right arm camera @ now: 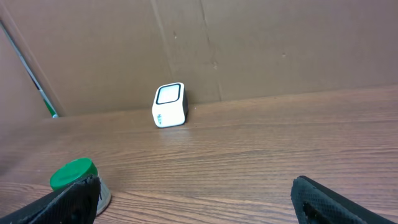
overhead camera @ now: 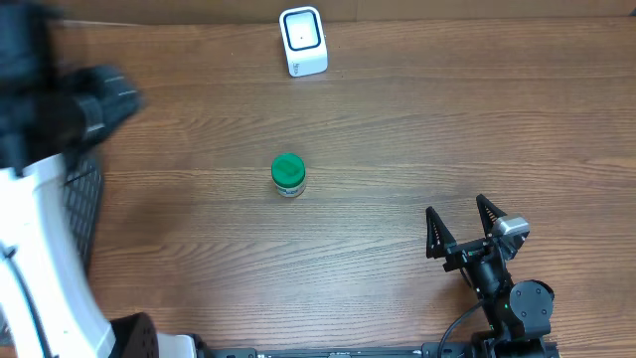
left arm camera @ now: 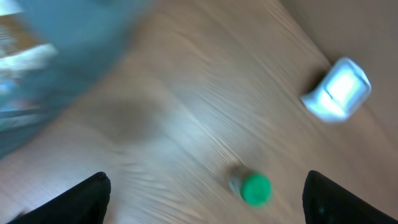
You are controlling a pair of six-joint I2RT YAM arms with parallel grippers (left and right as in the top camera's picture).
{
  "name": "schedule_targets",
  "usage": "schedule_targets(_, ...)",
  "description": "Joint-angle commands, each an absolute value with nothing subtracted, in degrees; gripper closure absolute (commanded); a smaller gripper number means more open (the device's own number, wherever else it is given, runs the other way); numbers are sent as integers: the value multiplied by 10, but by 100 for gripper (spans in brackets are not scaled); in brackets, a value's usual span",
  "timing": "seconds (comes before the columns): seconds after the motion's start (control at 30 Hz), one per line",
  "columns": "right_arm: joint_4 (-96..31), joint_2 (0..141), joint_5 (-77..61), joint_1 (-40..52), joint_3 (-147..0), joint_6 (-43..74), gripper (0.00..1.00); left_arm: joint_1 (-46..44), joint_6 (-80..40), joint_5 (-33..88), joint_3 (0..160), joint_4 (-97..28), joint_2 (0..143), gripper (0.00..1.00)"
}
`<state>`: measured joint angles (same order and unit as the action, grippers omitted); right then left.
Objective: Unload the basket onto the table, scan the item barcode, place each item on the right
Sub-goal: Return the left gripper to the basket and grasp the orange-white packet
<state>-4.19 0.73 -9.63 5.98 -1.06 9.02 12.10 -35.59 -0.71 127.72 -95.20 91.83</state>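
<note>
The green-lidded jar (overhead camera: 288,175) stood upright on the counter (overhead camera: 397,129), apart from both claws, with the white scanner (overhead camera: 303,41) at its 12 o'clock. The right claw (overhead camera: 456,205) was spread wide and empty, with the jar at its 10 o'clock. The left claw (left arm camera: 205,179) was also spread and held nothing.

We see a small jar (overhead camera: 288,175) with a green lid standing upright, alone near the middle of the table (overhead camera: 417,129). The white scanner (overhead camera: 303,42), pale-windowed, sits well apart at the far edge.
</note>
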Motion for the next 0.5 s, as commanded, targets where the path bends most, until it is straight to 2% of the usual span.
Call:
schedule_targets(0.0,-40,2,-91,56,-4,92,0,259,-338,-20,1280,-968,901,22)
schedule_targets(0.2,-40,2,-91,56,-4,92,0,464,-325,-14,1223,-948,909,40)
schedule_targets(0.37,-40,2,-91,56,-4,92,0,536,-301,17,1103,-908,909,41)
schedule_targets(0.47,-40,2,-91,56,-4,92,0,552,-277,10,1018,-867,910,47)
